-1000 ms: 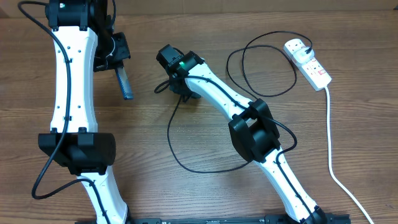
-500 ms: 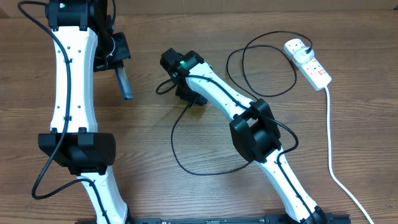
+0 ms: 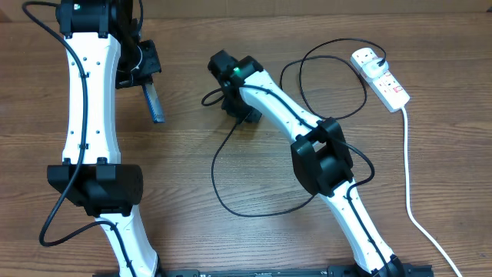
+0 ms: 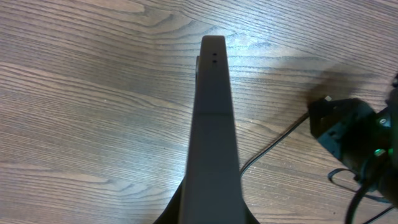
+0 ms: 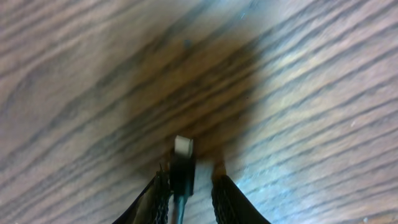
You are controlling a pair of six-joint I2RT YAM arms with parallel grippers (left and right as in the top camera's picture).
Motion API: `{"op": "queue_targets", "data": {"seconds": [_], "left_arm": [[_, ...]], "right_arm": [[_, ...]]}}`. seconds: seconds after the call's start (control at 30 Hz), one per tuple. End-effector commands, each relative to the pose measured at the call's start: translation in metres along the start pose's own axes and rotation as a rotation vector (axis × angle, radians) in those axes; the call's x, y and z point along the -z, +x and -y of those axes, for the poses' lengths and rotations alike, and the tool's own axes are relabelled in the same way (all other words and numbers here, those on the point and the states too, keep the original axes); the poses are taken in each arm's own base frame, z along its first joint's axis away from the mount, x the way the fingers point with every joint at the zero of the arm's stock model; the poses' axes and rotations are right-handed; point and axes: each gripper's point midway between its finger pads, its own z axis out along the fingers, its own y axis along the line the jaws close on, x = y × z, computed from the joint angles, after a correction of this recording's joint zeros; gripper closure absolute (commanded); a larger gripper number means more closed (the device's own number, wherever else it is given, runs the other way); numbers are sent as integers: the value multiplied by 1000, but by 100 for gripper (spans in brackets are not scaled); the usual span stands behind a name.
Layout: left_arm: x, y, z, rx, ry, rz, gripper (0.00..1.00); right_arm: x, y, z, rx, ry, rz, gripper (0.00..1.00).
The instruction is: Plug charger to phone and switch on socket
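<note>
- The left pincer point(image 3: 144, 81) is clamped on one end of the phone point(image 3: 154, 104) and holds it edge-on above the tabletop point(image 3: 184, 169). A sideways push from the plug could pivot the phone in that grip.
- The right pincer point(image 5: 188, 183) is still closing around the black body of the charger's connector point(image 5: 182, 148), with the metal tip poking out ahead. The tip is well apart from the phone. If it sits crooked between the fingers point(image 5: 163, 194), it would probably scrape the phone's edge instead of seating.
- The charger point(image 3: 231, 192) lies in loose loops on the tabletop, one passing under the right arm. Pulling towards the phone might snag the slack or drag the connector askew.
- The socket point(image 3: 382, 77) lies at the far right with its white cord point(image 3: 407, 169) trailing down, and its red switches point(image 3: 393, 88) are small. A press slightly off target could shove the strip rather than flip a switch.
- Only the overhead view shows both arms, the gap between plug and phone, the cable's route and the socket.
- Only the left wrist view shows the phone's narrow end face point(image 4: 213, 53), with two small holes. I cannot make out the charging port there.
- Only the right wrist view shows how the connector sits between the fingers. It shows neither phone nor socket.
</note>
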Motion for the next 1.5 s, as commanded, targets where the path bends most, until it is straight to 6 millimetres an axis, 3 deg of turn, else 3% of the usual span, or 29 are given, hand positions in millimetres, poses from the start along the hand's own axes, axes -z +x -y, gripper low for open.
{"op": "queue_targets", "data": {"seconds": [0.0,0.6,1.07,1.23,1.47], "left_arm": [[3,1,0,9,2,2,96],[3,1,0,9,2,2,96],[3,1,0,5,2,2,96],[3,1,0,5,2,2,96],[3,2,2,0,13,-1,96]], "right_arm": [[-17,4,8,9,20,-43,76],[-15,26,-1,16,-18,-131,80],[-16,16,4,12,7,-87,85],[-16,15,3,30,1,-85,96],[-12,16,-4,87,-43,-104,96]]}}
